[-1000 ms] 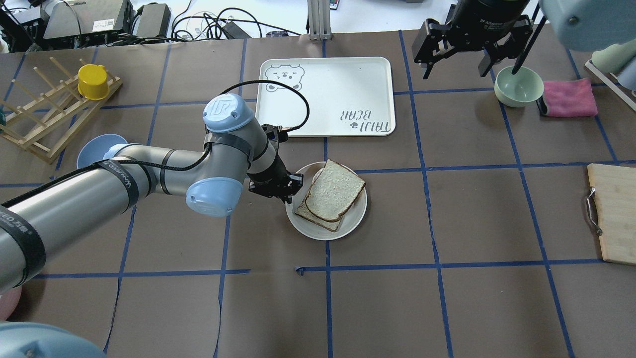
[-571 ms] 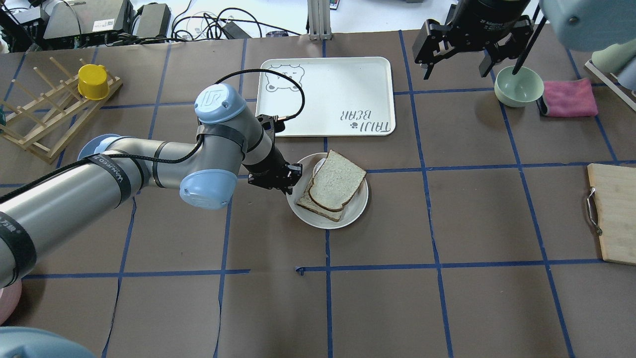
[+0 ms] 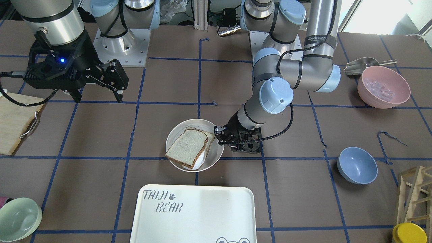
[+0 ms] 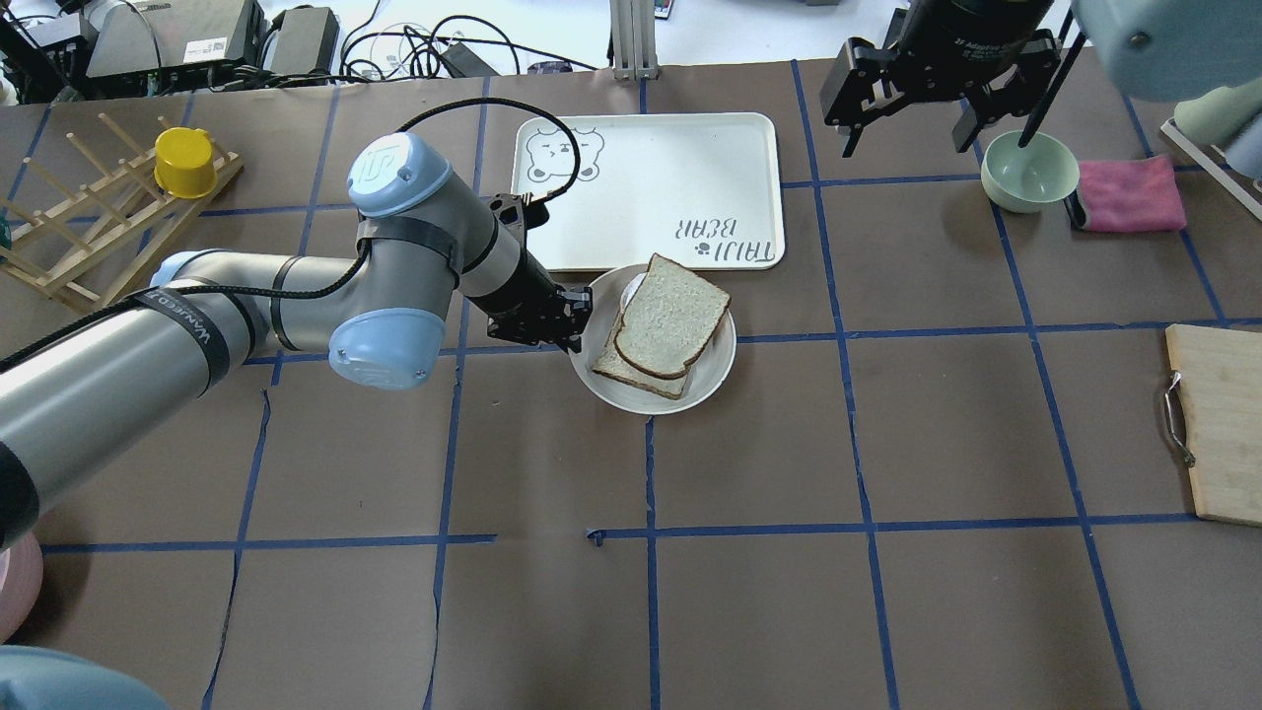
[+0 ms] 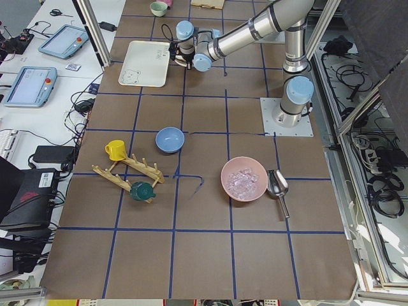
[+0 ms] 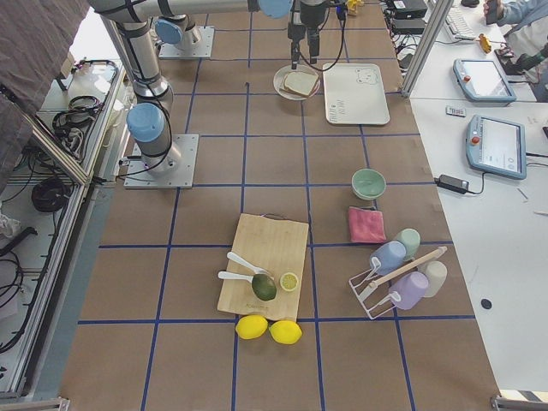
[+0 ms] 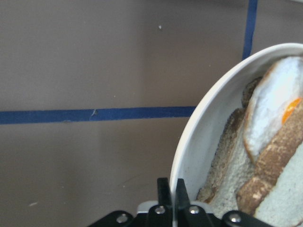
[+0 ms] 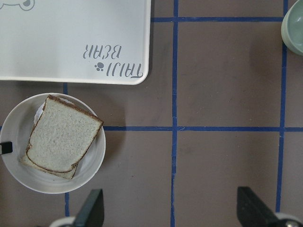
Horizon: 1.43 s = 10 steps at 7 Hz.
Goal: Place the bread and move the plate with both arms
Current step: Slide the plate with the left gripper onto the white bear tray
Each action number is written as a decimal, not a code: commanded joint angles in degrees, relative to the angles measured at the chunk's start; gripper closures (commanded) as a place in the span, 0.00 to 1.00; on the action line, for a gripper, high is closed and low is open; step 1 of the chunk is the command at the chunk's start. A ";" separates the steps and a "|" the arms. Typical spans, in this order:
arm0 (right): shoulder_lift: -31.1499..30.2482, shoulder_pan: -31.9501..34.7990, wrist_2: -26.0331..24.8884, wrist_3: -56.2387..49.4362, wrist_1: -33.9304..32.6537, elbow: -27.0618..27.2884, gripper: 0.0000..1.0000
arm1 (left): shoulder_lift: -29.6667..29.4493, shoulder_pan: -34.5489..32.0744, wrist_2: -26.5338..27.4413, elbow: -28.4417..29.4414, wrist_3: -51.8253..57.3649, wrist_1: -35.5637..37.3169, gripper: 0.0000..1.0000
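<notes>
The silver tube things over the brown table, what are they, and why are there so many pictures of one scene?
They are two robot arms mounted at a table, each ending in two black fingers. The pictures show one moment from several cameras: one above and behind the robot, one facing it, one at each table end, and one on each wrist. The left arm's fingers pinch the rim of the plate, which holds stacked bread slices next to the white tray. The right arm's fingers hang open above the table, holding nothing. Around lie a green bowl, a pink cloth, a wooden board, a blue bowl and a pink bowl.
</notes>
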 commanded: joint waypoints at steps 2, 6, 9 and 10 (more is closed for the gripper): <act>0.00 0.00 -0.01 0.04 -0.11 0.00 0.00 | -5.38 2.74 -0.39 13.15 0.93 -3.58 1.00; 0.00 0.00 -0.01 0.04 -0.29 0.00 0.00 | -19.00 2.83 -0.47 30.05 0.93 -6.59 1.00; 0.00 -0.09 -0.01 0.04 -0.29 0.00 0.00 | -24.73 2.83 -0.56 34.20 -0.03 -6.51 1.00; 0.00 -0.09 -0.01 0.04 -0.37 0.00 0.00 | -25.35 2.83 -0.74 34.12 -0.12 -6.51 1.00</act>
